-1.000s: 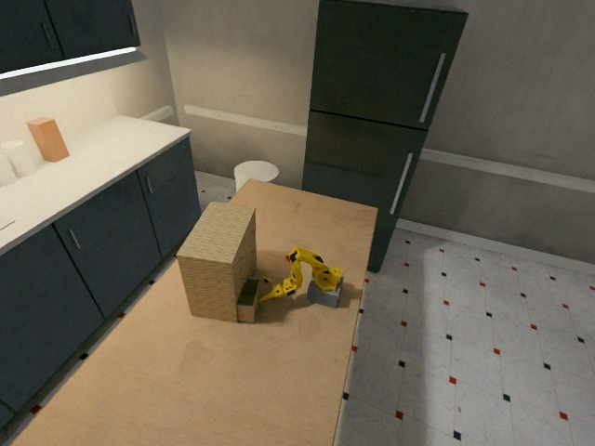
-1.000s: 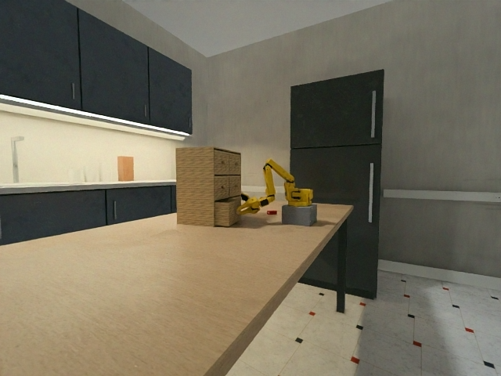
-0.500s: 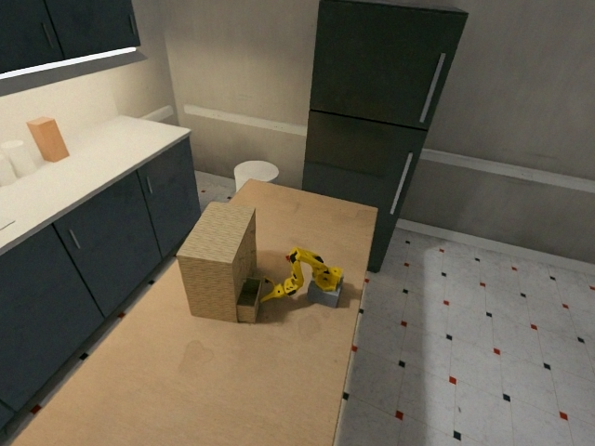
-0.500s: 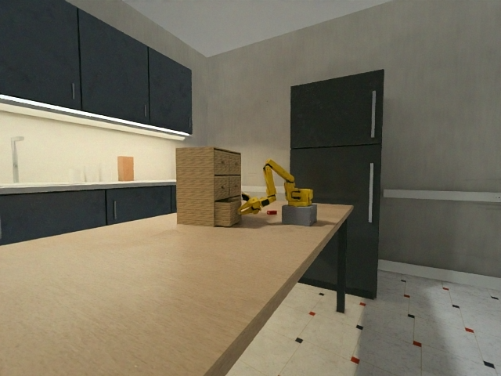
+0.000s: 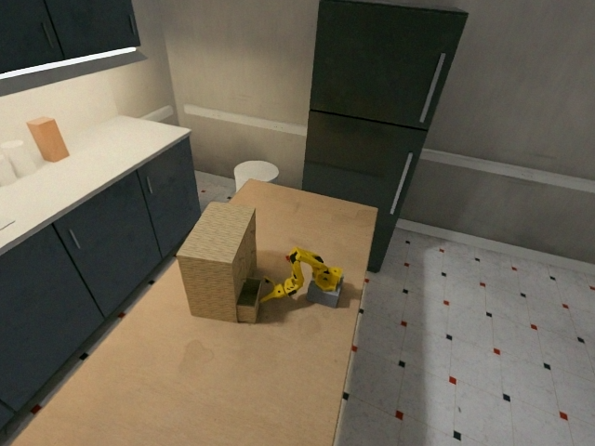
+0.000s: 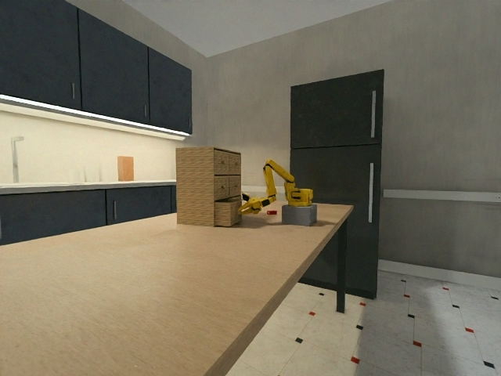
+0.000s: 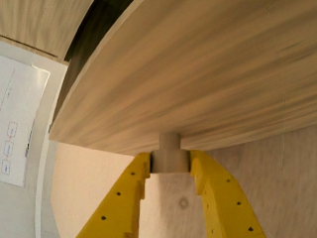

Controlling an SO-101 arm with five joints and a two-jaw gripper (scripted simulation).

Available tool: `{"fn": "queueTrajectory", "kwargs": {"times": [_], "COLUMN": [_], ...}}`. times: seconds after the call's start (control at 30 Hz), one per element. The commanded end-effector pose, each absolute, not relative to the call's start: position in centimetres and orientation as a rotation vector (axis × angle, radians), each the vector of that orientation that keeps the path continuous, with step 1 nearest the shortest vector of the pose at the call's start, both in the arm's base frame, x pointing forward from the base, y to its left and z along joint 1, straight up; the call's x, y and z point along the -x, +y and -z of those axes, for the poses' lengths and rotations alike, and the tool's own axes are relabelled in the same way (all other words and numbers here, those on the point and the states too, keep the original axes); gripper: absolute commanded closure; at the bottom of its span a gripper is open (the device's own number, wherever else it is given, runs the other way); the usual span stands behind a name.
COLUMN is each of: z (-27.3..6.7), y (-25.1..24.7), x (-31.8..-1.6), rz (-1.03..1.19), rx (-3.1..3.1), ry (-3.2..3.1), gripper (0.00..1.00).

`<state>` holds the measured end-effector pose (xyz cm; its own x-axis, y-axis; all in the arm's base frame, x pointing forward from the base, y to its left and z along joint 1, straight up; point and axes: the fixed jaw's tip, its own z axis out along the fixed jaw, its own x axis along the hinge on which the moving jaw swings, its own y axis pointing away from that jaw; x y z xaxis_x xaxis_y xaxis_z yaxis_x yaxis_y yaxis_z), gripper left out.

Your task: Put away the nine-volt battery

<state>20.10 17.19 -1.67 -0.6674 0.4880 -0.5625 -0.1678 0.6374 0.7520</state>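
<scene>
Claw (image 5: pixel 263 291) (image 6: pixel 241 205) (image 7: pixel 169 163) closed on the knob (image 7: pixel 169 154) of the open bottom drawer (image 5: pixel 248 307) (image 6: pixel 228 212) (image 7: pixel 188 79), directly ahead of it. Red nine-volt battery (image 5: pixel 287 257) (image 6: pixel 272 212): on the table (image 5: pixel 269 374) (image 6: pixel 141 283), near the claw, apart from it.

Setting: a kitchen. A tall dark two-door refrigerator (image 5: pixel 370 62) (image 6: pixel 336 113) stands against the wall, right of center in the top and exterior views. Navy wall cabinets (image 5: pixel 91 21) (image 6: pixel 113 68) with a lit strip beneath fill the upper left. Below: a pale countertop (image 5: pixel 120 138) (image 6: pixel 153 186) over navy base cabinets (image 5: pixel 115 216) (image 6: pixel 52 214). Exterior view, left edge: a faucet (image 6: pixel 15 157). Floor (image 5: pixel 470 331) (image 6: pixel 388 319): pale, with small red and black squares.
</scene>
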Motion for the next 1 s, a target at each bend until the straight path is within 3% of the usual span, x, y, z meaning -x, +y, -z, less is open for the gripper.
{"fn": "queueTrajectory", "kwargs": {"times": [0.0,0.97], "z": [1.57,1.57], "y": [17.91,17.91], "x": [-19.3,-19.3], "rz": [-1.085,-1.085], "rx": [-0.214,-0.214], "ry": [2.069,2.069], "gripper": [1.0,0.82]}}
